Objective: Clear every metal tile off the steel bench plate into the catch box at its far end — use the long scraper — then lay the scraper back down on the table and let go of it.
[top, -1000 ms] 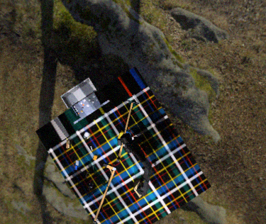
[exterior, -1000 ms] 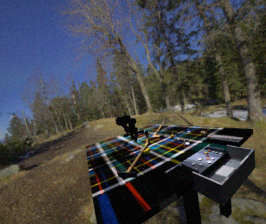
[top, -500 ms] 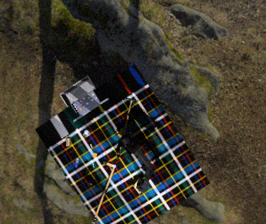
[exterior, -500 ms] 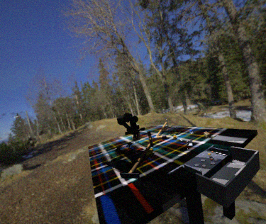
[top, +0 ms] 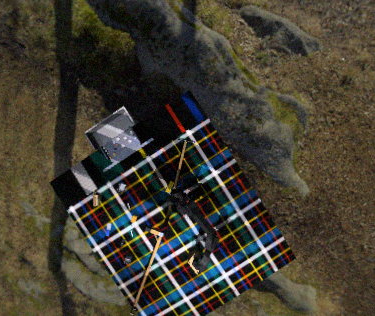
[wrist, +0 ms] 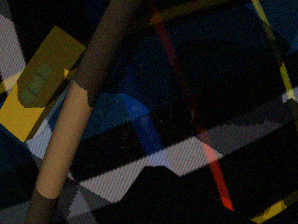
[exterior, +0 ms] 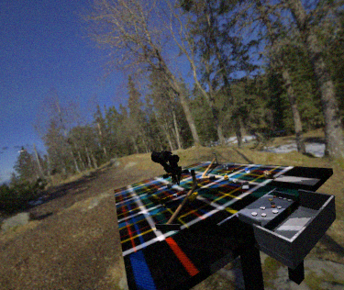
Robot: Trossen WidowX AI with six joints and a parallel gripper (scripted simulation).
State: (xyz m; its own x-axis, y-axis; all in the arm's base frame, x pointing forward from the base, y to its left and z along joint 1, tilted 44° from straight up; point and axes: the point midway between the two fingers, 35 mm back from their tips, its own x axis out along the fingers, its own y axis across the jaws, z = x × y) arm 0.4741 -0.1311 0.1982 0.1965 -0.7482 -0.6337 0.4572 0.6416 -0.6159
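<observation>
The long scraper [top: 180, 165] [exterior: 182, 206] [wrist: 65, 140] has a wooden handle and a dark blade, and lies on the plaid table, blade towards the plate side. My gripper [top: 172, 192] [exterior: 177, 183] is shut with nothing seen between its fingers, near the handle's middle; in the wrist view the fingers cannot be made out and the handle crosses the left half. Several small metal tiles, one of them a pale tile [exterior: 254, 214], lie on the grey bench plate [exterior: 249, 212]. The open grey catch box [top: 104, 120] [exterior: 279, 248] stands at the plate's far end.
A yellow block [top: 169, 188] [wrist: 17, 117] lies beside the scraper handle. Another wooden-handled tool [top: 148, 270] [exterior: 209, 168] lies further back. An orange block [top: 134, 219], a tan block [top: 96, 200] and a whitish block [top: 122, 187] lie on the table's box side.
</observation>
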